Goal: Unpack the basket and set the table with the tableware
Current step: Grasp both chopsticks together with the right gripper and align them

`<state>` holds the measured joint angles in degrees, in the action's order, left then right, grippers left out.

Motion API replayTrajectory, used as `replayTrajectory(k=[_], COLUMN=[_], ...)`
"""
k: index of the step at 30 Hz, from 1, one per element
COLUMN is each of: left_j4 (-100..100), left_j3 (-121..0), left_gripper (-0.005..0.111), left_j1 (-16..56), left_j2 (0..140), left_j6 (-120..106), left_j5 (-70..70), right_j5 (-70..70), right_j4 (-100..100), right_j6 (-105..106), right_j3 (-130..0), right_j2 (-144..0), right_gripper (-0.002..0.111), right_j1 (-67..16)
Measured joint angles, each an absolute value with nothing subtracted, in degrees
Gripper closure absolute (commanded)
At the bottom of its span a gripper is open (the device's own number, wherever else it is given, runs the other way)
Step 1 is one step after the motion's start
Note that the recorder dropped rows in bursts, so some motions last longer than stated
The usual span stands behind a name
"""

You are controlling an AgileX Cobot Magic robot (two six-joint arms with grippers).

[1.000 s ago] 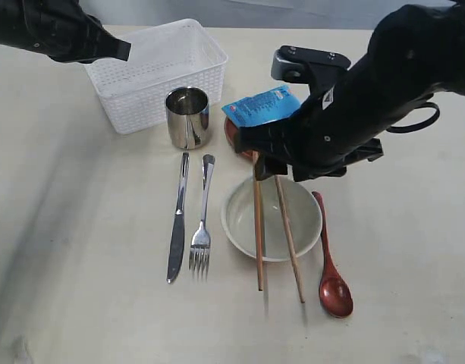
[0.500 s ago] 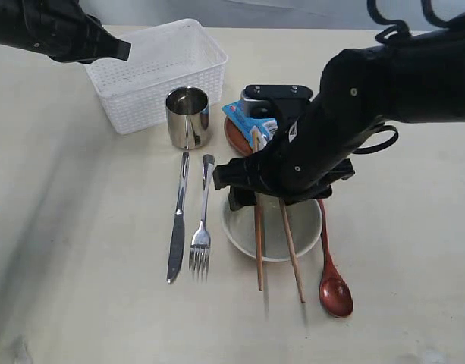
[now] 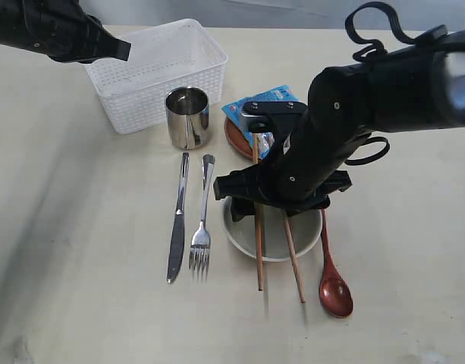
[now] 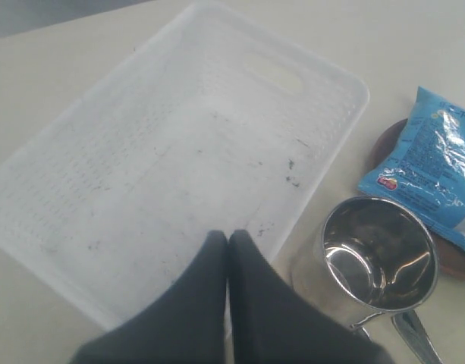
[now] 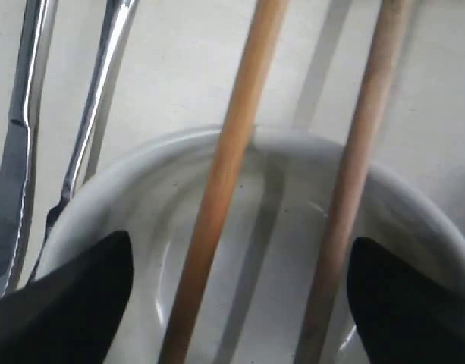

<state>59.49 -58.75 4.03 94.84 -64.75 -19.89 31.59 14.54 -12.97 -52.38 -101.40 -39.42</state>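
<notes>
Noted right arm [image 3: 346, 114] brought down within the last second from above the plate [image 3: 234, 136] to just over the bowl [image 3: 273, 236]. Found right jaws widened from about half to mostly apart, holding nothing, one tip either side of the two chopsticks [image 3: 259, 262] lying across the bowl's rim. Judged a pick-up or straightening of the chopsticks in preparation, with the setting otherwise close to finished. Found basket [image 3: 156, 106] emptied at far left of desk [image 3: 73, 250], left jaws pressed together and empty above it. Logged cup [image 3: 188, 117] just beside the basket, knife [image 3: 177, 227] and fork [image 3: 202, 227] left of the bowl, spoon [image 3: 334, 280] right. Flagged as obstructions the blue snack packet [image 3: 256, 108] resting on the plate and the bowl wall close to both tips.
</notes>
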Motion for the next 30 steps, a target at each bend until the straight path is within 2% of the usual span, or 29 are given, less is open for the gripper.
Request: replayTrajectory(k=[6, 8, 22, 30], left_j4=[59.49, 59.49, 59.49, 59.49], left_j3=[-58.75, -58.75, -58.75, -58.75], left_gripper=[0.107, 0.107, 0.107, 0.107], left_j1=[4.03, 4.03, 4.03, 4.03], left_j2=[94.84, 94.84, 94.84, 94.84], left_j6=[-64.75, -64.75, -64.75, -64.75], left_j5=[-19.89, -19.89, -19.89, -19.89], right_j5=[31.5, 31.5, 29.74, 29.61], right_j4=[14.54, 14.54, 14.54, 12.06], right_j6=[-13.75, -13.88, -18.53, -21.92], right_j3=[-52.38, -52.38, -52.38, -52.38], right_j2=[-101.4, -101.4, -101.4, -101.4], right_gripper=[0.065, 0.07, 0.071, 0.098], right_j1=[-39.42, -39.42, -39.42, -39.42])
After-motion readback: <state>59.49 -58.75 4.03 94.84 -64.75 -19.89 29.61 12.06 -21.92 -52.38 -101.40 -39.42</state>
